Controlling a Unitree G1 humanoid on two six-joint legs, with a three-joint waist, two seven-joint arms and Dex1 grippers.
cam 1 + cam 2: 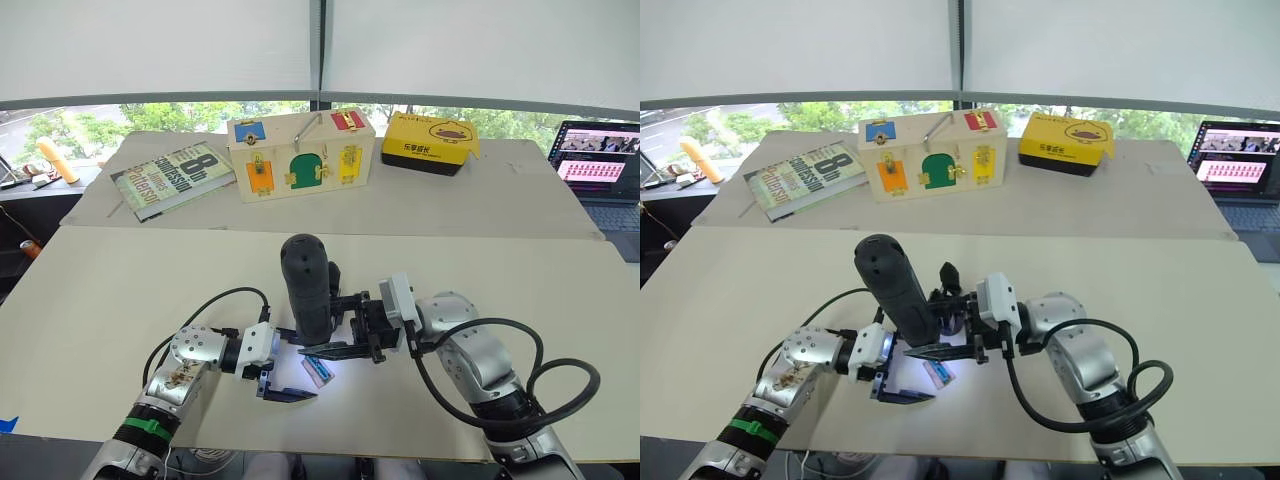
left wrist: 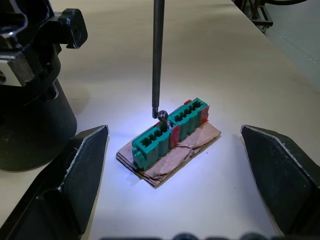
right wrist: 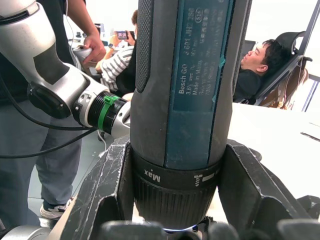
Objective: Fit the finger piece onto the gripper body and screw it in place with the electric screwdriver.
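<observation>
Pale tabletop (image 1: 120, 300) stretches under both arms, with a book (image 1: 165, 178), a wooden latch box (image 1: 300, 152) and a yellow case (image 1: 430, 145) well behind, and a laptop (image 1: 600, 165) off to the right. Upright in the right gripper (image 1: 350, 325) stands the screwdriver (image 1: 305, 285), its jaws clamped round the collar, its white light pooling on the table. Its bit (image 2: 157, 55) comes down onto a small ball-headed screw (image 2: 162, 114) resting on a green block (image 2: 167, 130) taped to cardboard. The left gripper (image 1: 285, 385) sits just beside that block with its fingers (image 2: 75, 170) spread wide, holding nothing.

I'd say the step in hand is picking up a screw on the bit, ahead of any fitting. I cannot make out the finger piece or gripper body with certainty. Next the bit needs to seat squarely in the screw head before lifting away, or the screw may tip off.
</observation>
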